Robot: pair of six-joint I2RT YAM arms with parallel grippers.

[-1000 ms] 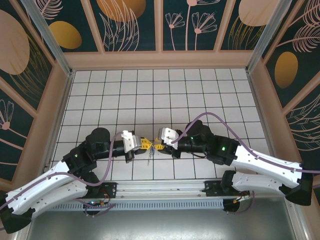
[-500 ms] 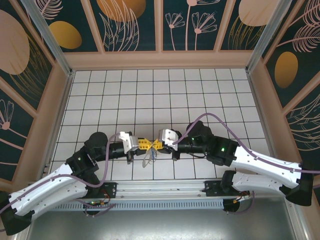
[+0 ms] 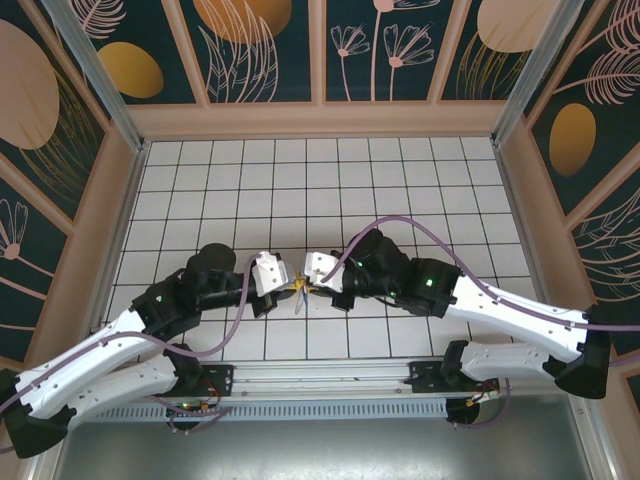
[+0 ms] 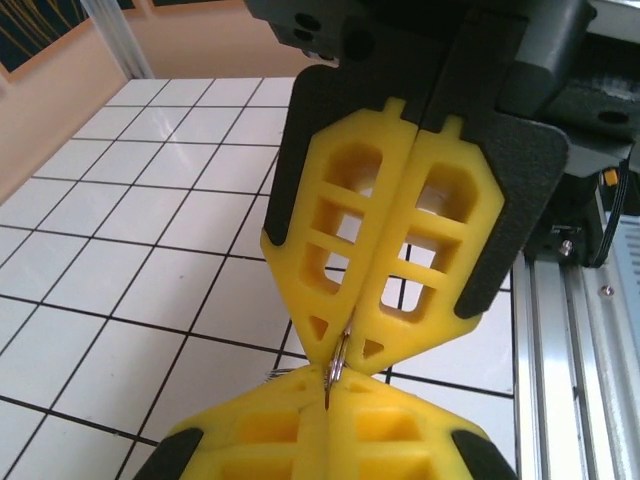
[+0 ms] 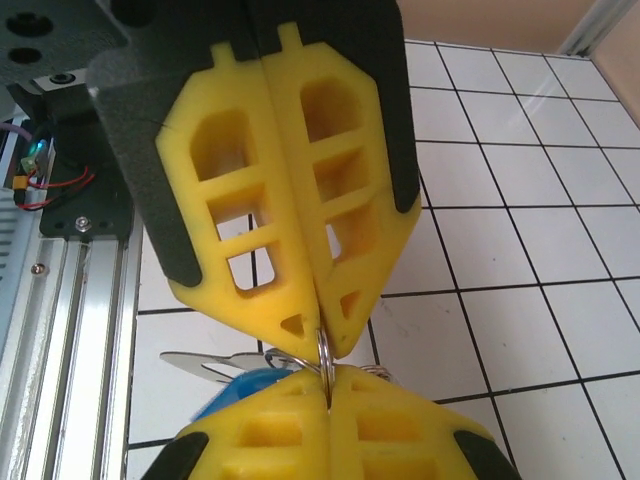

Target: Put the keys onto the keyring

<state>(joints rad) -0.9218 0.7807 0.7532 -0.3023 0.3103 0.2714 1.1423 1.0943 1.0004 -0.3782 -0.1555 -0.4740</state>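
My two grippers meet tip to tip over the near middle of the table, left gripper [image 3: 286, 284] and right gripper [image 3: 312, 285]. Between them a thin silver keyring [image 5: 324, 352] stands edge on, and both pairs of yellow jaws are shut on it. In the left wrist view my left gripper [image 4: 330, 388] pinches the keyring [image 4: 338, 362] from below and the right gripper [image 4: 347, 338] from above. In the right wrist view my right gripper [image 5: 328, 395] is at the bottom and the left gripper [image 5: 320, 336] at the top. The blue-headed key [image 5: 240, 384] hangs just left of the ring, its silver blade pointing left. A small coiled metal part [image 5: 374, 372] shows to the right.
The white tiled table [image 3: 320, 180] stretches away beyond the grippers, walled by tan boards. An aluminium rail [image 3: 320, 380] runs along the near edge under both arms. Purple cables [image 3: 400, 232] loop above the wrists.
Both wrists have swung a little toward the far side and the gripper tips have drawn closer together. The ring and key stay between them.
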